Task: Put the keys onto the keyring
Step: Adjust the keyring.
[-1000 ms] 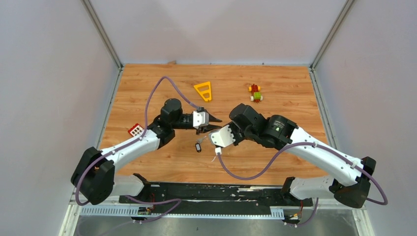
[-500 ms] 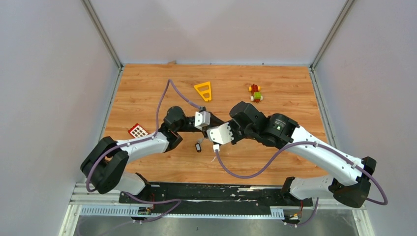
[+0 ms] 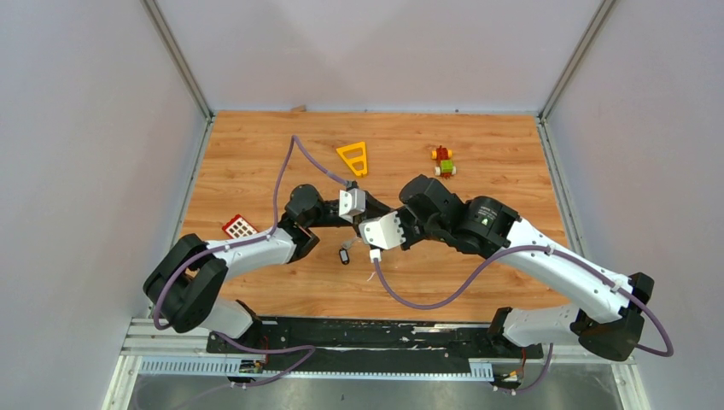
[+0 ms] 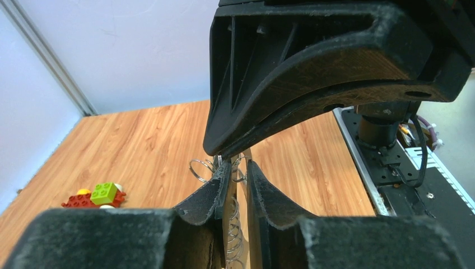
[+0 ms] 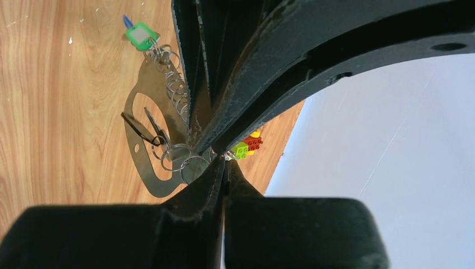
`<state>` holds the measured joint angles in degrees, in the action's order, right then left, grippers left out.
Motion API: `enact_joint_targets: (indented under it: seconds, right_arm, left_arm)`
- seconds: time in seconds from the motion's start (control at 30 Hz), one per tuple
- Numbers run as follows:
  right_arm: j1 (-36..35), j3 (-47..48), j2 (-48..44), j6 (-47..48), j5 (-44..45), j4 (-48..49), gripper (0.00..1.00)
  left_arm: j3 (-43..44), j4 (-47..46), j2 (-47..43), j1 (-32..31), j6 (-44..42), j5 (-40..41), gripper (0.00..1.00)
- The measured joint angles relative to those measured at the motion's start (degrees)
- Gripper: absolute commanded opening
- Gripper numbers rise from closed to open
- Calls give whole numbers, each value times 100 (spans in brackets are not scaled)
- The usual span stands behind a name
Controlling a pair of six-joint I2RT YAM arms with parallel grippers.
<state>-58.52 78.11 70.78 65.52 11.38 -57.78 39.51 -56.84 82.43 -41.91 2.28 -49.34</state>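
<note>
Between the fingers of the left gripper, a chain of small rings is hanging in a narrow gap. Whether the pads are already pressing on it I cannot tell. Just above those tips the right gripper is lying crosswise, its fingers pinched fully together on what is looking like the near end of the keyring. The silver loop is hanging in the air just beyond them, with a dark key crossing its opening and a green-tagged key dangling at the far end of the chain.

Over the last second the left fingers have been drawing in from a much wider spread. The left arm has been shifting only slightly, already close beside the right gripper, and the two are meeting tip to tip. I am reading this as a second grip being taken, to steady or open the loop for threading. A black-tagged key is lying loose on the table near the joined tips, unmoved, so work is remaining.

Room at the tips is running short: the two sets of fingers are overlapping, touching or nearly so, and a twist is risking a snag. Further out, a yellow triangle frame and a toy block figure are sitting well beyond the tips. A red-and-white piece is lying back beside the left arm.
</note>
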Motion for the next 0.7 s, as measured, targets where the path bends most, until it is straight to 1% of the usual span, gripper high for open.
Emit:
enact_joint_targets:
  seconds: [0.33,0.7]
  right_arm:
    - [11,72,0,-55,-44,0,0]
    - [20,70,-7,-81,-90,-4,0]
  left_arm:
    - [9,22,-11,0,-74,37,24]
    - [-170,-181,-308,192,-293,-212,27]
